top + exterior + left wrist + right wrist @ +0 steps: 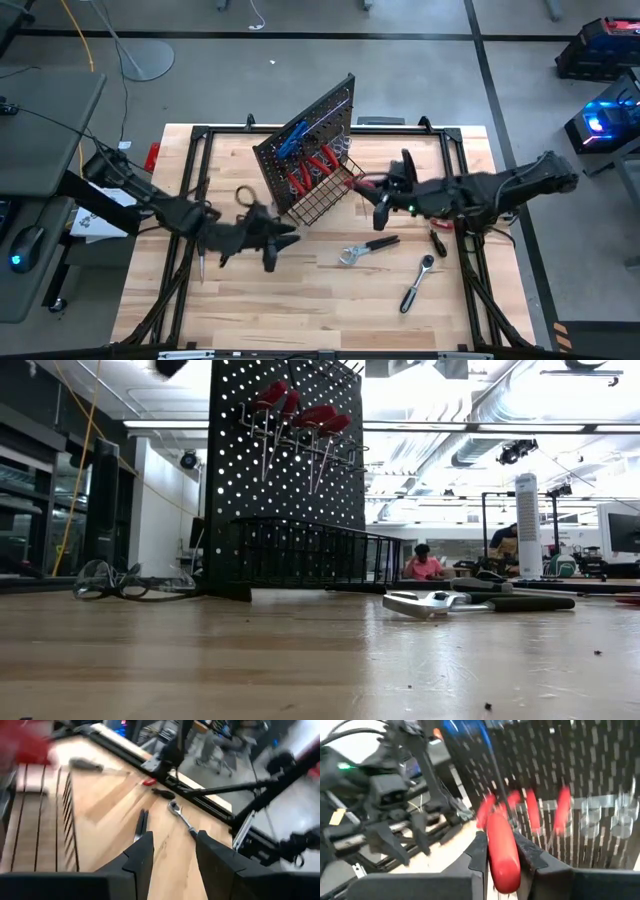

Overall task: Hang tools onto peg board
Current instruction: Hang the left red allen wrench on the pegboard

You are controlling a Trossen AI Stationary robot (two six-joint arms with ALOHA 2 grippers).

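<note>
The left gripper [285, 240] hangs partly open and empty beside the peg board [305, 135]. The right gripper [501, 851] clamps a red-handled screwdriver [502, 847] close to the board's hooks. It's likely light, stiff and smooth-handled, best held mid-handle. Its shaft hangs down. Pliers [368, 248] and ratchet [417, 282] lie on the table

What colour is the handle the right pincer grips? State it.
Red. The right pincer is shut on a red-handled screwdriver near the peg board; right wrist view shows it best.
</note>
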